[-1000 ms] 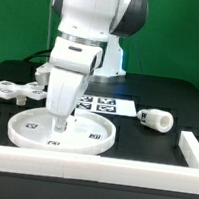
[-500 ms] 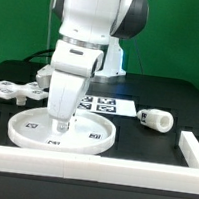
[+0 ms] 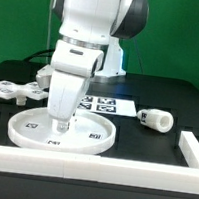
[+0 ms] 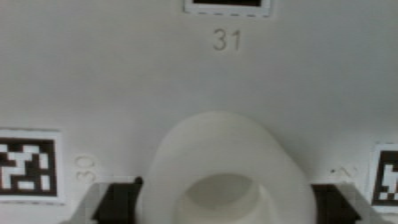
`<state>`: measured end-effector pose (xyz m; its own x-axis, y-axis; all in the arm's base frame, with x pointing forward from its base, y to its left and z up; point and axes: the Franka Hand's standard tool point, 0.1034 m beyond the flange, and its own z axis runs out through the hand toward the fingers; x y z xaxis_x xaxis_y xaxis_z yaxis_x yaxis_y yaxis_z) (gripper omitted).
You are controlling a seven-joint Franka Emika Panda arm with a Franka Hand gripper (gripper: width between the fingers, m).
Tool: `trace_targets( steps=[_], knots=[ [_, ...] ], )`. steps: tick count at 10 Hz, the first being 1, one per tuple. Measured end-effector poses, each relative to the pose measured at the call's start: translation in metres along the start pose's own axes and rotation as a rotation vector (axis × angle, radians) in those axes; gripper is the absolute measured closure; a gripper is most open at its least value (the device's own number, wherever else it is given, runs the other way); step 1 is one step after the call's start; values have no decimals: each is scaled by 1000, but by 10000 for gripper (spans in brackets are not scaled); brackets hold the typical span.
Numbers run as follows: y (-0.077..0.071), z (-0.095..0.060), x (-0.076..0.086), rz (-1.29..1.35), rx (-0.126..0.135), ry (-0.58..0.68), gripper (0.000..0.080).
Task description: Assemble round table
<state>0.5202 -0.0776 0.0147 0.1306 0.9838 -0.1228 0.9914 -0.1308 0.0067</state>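
You are seeing the gripper [image 3: 58, 119] reaching straight down onto the round disc [image 3: 77, 140], which is lying flat on the black surface [image 3: 152, 144] just behind the near rail [image 3: 89, 168]. In the wrist view its fingers [image 4: 121, 202] are straddling the disc's raised socket [image 4: 222, 160], sitting close on either side. They are pinching it. The cross-shaped base [image 3: 16, 91] is resting farther back at the exterior view's left. The short leg [image 3: 156, 119] is lying at the exterior view's right, well apart from the disc.
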Motion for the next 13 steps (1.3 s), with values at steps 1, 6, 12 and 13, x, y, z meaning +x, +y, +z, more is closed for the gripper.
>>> trace_targets(
  steps=[1, 6, 12, 13],
  knots=[
    [2, -3, 11, -16, -4, 7, 393],
    [14, -8, 68, -84, -6, 45, 390],
    [29, -15, 113, -133, -23, 81, 390],
    [29, -15, 116, -134, -24, 83, 390]
  ],
)
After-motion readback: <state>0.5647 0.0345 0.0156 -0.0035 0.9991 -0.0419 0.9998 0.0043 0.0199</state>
